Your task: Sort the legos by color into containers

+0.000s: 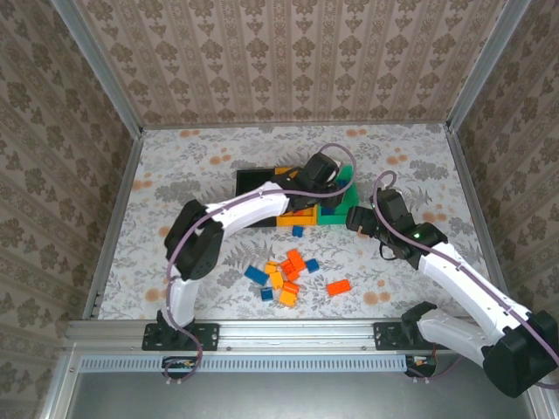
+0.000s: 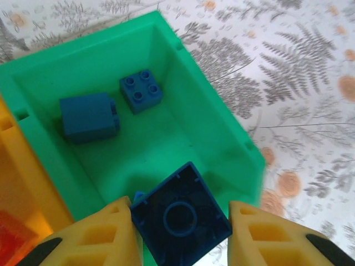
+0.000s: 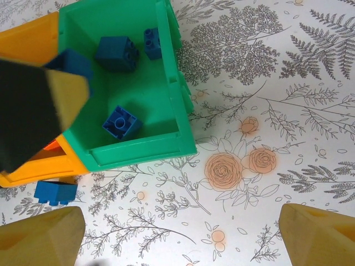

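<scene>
Drop-off step, I judge: the left gripper (image 2: 180,231) has its jaws closed on a blue brick (image 2: 180,213) above the green bin (image 2: 211,127). Two binned bricks (image 2: 89,116) lie at its 11 o'clock. The next move is to release. The right gripper (image 3: 177,235) stands wide open and empty, with the bin at its 11 o'clock.

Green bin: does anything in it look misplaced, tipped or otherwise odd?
Nothing misplaced: the green plastic bin holds only small blue studded bricks. One blue brick, near the lower wall in the right wrist view, lies upside down, hollow side up.
</scene>
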{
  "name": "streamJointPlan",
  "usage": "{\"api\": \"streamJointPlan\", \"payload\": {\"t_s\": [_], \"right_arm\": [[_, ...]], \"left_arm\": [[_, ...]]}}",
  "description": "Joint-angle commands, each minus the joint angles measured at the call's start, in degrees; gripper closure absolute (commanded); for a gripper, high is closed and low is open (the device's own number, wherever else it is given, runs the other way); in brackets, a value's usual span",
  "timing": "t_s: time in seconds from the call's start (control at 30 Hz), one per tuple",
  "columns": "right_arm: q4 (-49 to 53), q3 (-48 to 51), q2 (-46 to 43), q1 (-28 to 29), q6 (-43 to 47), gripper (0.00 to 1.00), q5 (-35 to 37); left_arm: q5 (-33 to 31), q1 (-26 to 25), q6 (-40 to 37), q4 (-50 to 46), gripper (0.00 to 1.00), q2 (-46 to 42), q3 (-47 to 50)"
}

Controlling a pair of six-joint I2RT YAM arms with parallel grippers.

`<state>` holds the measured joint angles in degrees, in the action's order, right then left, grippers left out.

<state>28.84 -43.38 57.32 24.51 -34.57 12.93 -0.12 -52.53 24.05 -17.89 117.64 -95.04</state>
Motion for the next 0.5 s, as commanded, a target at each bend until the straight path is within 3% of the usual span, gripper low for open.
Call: {"api": "streamJointPlan", "payload": {"t_s": [0.0,0.13,0.27,0.47], "right_arm": [[1.6,0.9,-1.1,-0.5,-0.3,0.08,-0.3],[2.8,1.3,-1.2,-0.5,0.0,0.08,-2.4],[2.2,1.7,-1.2,-0.3,0.8,0.08,-4.2],[1.5,1.7,0.4,3.4,1.4,0.10,-6.2]], "left_arm": [[2.8,1.0,-1.0,-3.5,0.56,2.6,-5.3],[3.2,1.6,0.1,-3.8,0.34,3.7,-8.2],[2.4,1.8,0.9,-1.7,0.24,-0.4,-5.8],[1.5,2.8,3.0,4.8,0.13,-14.0,9.2]]}}
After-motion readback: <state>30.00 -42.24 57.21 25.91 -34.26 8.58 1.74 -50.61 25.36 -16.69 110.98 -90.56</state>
